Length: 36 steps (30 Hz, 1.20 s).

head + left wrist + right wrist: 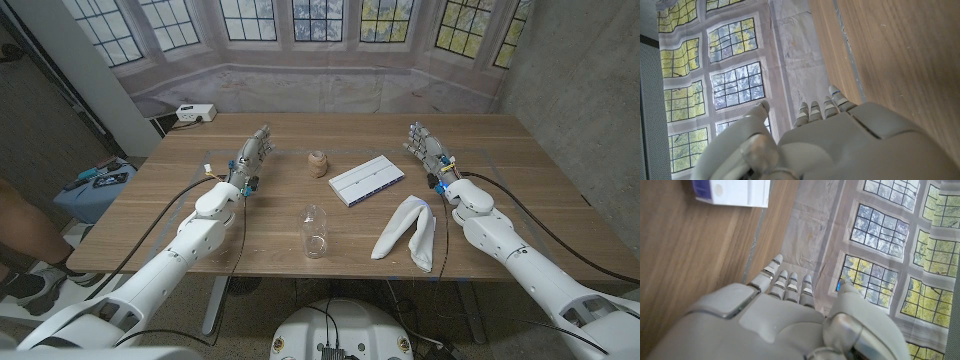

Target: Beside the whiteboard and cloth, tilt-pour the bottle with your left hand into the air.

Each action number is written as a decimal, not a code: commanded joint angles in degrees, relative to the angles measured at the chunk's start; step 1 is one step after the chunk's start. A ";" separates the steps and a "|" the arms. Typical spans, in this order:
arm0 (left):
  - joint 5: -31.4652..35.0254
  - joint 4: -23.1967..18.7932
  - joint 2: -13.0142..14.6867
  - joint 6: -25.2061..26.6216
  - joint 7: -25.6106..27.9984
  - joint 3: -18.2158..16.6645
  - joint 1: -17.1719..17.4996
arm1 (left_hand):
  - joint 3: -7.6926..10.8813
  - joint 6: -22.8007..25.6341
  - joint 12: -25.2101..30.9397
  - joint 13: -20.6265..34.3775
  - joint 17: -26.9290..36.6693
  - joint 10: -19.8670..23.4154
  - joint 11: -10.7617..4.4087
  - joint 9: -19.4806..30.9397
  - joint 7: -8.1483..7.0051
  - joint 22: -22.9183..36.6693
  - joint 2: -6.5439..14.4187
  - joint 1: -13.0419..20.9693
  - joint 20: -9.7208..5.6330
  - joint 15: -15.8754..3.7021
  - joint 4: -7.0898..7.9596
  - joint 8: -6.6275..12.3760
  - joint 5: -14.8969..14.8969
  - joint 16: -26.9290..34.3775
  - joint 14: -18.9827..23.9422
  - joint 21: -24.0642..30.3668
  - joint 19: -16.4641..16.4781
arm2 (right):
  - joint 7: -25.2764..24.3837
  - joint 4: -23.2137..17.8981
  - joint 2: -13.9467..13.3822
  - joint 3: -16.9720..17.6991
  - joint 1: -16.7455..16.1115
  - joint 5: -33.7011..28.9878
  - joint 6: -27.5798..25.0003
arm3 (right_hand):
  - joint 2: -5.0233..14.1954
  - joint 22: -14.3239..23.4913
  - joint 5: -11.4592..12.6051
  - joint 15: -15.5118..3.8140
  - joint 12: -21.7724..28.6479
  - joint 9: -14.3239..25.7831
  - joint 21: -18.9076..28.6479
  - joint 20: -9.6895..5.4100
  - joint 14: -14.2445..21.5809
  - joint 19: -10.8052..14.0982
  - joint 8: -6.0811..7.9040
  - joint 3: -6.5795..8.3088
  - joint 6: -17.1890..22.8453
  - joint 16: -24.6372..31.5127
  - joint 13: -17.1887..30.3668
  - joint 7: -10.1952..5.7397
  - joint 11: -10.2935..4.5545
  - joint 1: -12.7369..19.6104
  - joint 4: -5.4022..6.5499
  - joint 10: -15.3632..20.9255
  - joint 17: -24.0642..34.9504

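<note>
Not started: my left hand (pixel 250 160) waits fingers apart, holding nothing; right hand (pixel 428 150) likewise. Bottle (pixel 314 231) stands upright near the tabletop (pixel 150 200) front edge, left of whiteboard (pixel 366 180) and cloth (pixel 410 230). Next: reach left hand back, grip bottle.

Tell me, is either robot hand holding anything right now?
Nothing is held: left robot hand and right robot hand are open, apart from the bottle.

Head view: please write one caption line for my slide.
Clear bottle stands untouched between open hands, beside whiteboard and cloth.
</note>
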 commanded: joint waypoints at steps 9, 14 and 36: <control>1.83 -6.26 2.42 3.20 2.25 0.68 1.73 | 0.59 -0.01 0.18 0.06 -0.07 -0.16 0.50 0.07 0.49 0.26 -0.42 1.04 0.27 0.50 -0.97 0.20 0.31 -0.01 -0.28 -0.30 0.03 | 1.13 0.77 -0.11 -0.03 -0.30 0.54 0.03 | -0.19 0.09 0.27 0.39 0.45 0.04 0.43 0.08 0.43 0.24 0.42 0.87 0.31 0.33 0.12 0.27 0.69 1.27 -0.83 0.10 -0.52; 2.18 -8.55 3.35 3.95 3.02 0.63 2.93 | 0.66 -0.01 0.16 0.02 -0.11 -0.20 0.47 0.07 0.48 0.26 -0.58 1.24 0.24 0.46 -1.43 0.17 0.26 -0.05 -0.30 -0.51 0.06 | 1.00 -0.17 -0.52 -0.01 -0.83 0.45 -0.08 | -0.25 0.09 0.19 0.41 0.48 0.03 0.45 0.22 0.40 0.19 0.42 1.03 0.21 0.39 0.11 0.35 0.86 1.49 -1.13 0.02 -0.72; 3.31 -15.92 6.90 5.26 4.66 0.04 7.59 | 1.09 -0.59 0.02 -0.13 -0.21 -0.59 0.51 0.07 0.62 0.25 -1.08 2.57 0.15 0.70 -4.03 -0.10 0.28 -0.23 -0.52 -1.67 0.26 | 0.32 -2.03 -1.38 -0.18 -1.58 -0.53 -0.03 | -0.39 0.09 -0.06 0.70 0.42 0.00 0.49 0.43 -0.18 0.01 0.32 1.39 -0.39 0.45 0.11 0.33 1.09 2.01 -1.98 -0.74 -1.22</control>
